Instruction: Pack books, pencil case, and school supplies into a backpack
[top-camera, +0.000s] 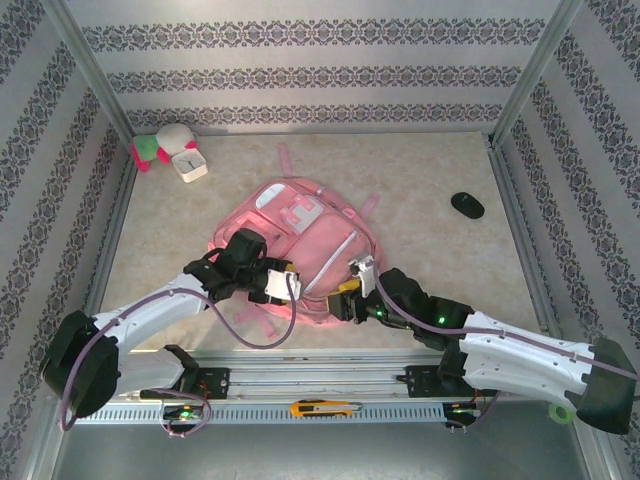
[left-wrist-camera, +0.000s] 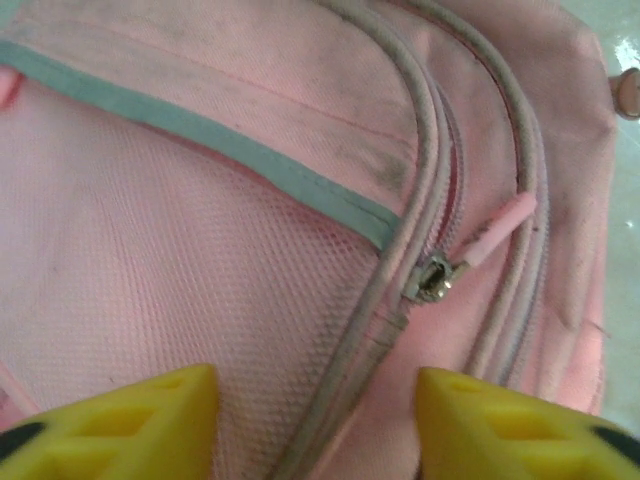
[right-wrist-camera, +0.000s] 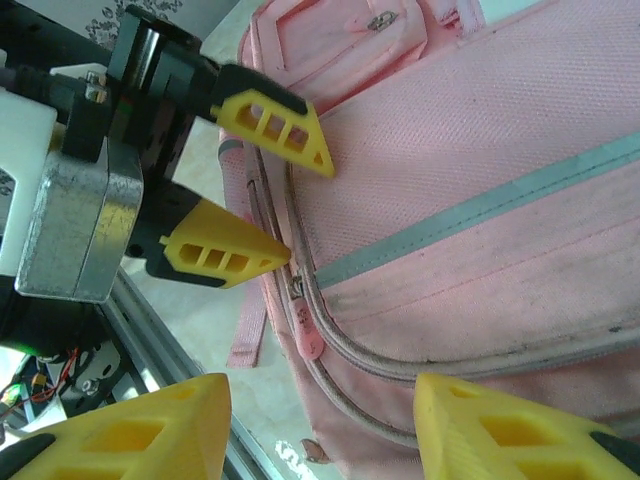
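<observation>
Left end effector (right-wrist-camera: 305, 210), jaws apart, at backpack (right-wrist-camera: 480, 130) zipper (left-wrist-camera: 432, 278)

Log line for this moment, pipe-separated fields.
backpack: lying flat | left gripper: open, near zipper pull | right gripper: open, over backpack edge | held: nothing

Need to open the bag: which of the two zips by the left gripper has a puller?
The inner zip, beside the mesh pocket; it carries a metal slider with a pink tab. The outer zip shows none here.
</observation>
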